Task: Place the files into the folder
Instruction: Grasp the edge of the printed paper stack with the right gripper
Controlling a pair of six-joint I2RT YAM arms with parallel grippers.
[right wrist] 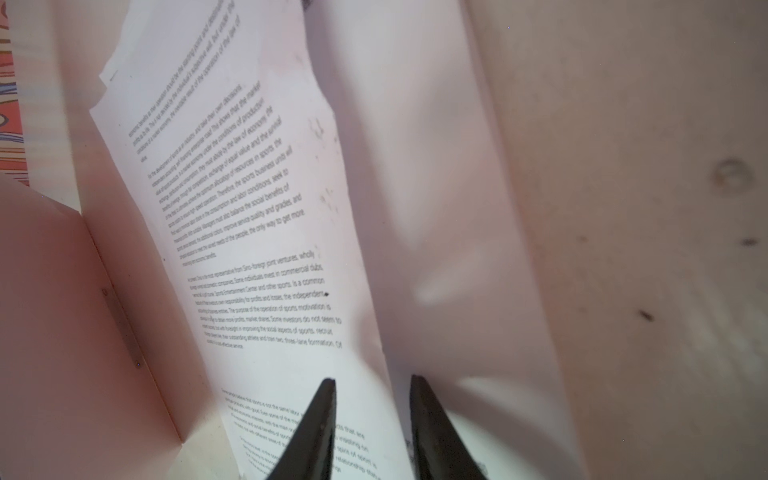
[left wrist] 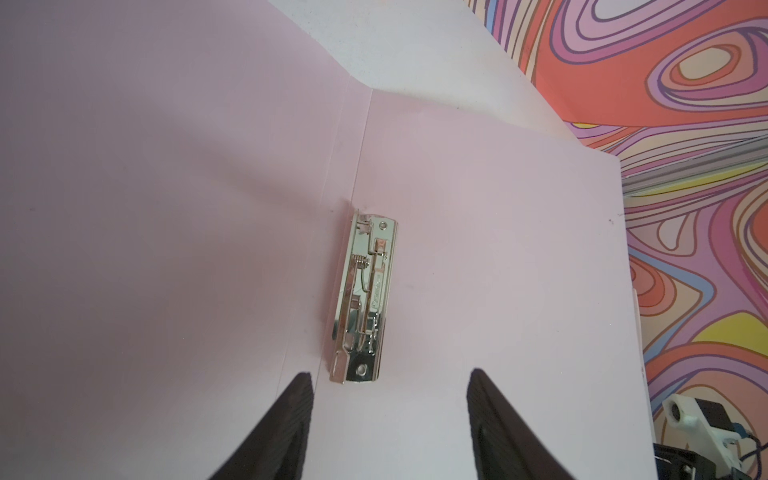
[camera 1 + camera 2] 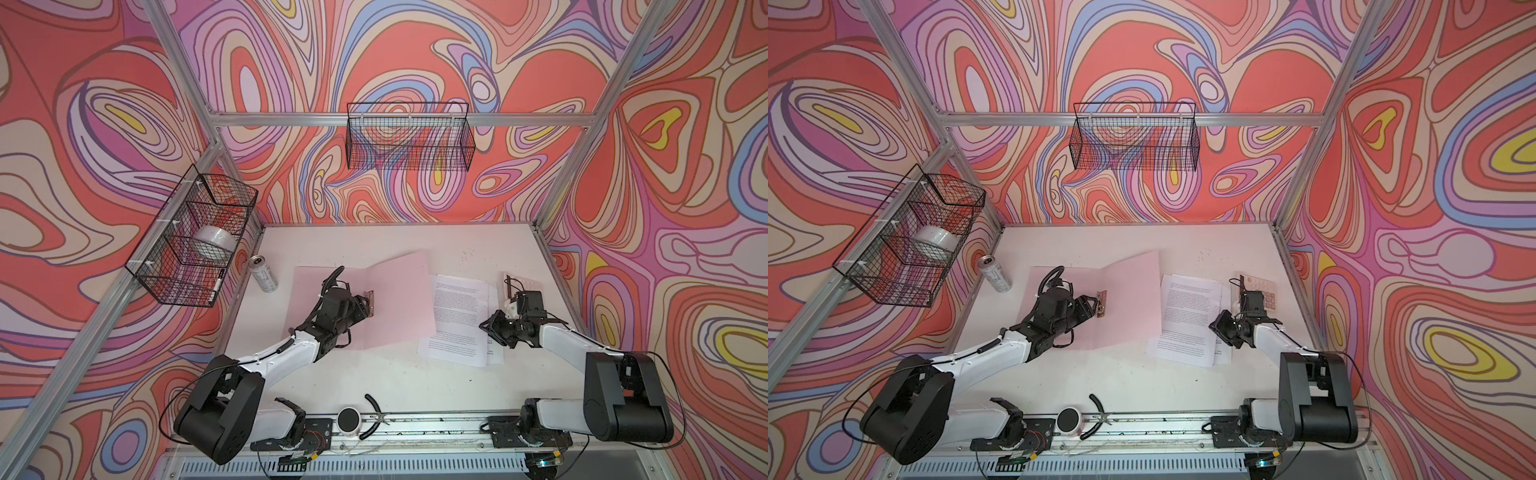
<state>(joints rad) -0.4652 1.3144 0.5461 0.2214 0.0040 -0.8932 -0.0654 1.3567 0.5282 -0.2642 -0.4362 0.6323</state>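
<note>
The pale pink folder lies open on the white table, its far leaf slightly raised. A shiny metal clip sits by the spine. My left gripper hovers open over the folder, just short of the clip, holding nothing. The files, white printed sheets, lie stacked to the right of the folder. My right gripper is at their right edge, jaws narrowly apart. The top sheet's edge runs between them.
A drink can stands left of the folder. A pinkish keypad card lies behind the right wrist. Wire baskets hang on the left and back walls. A round black object and pliers lie on the front rail.
</note>
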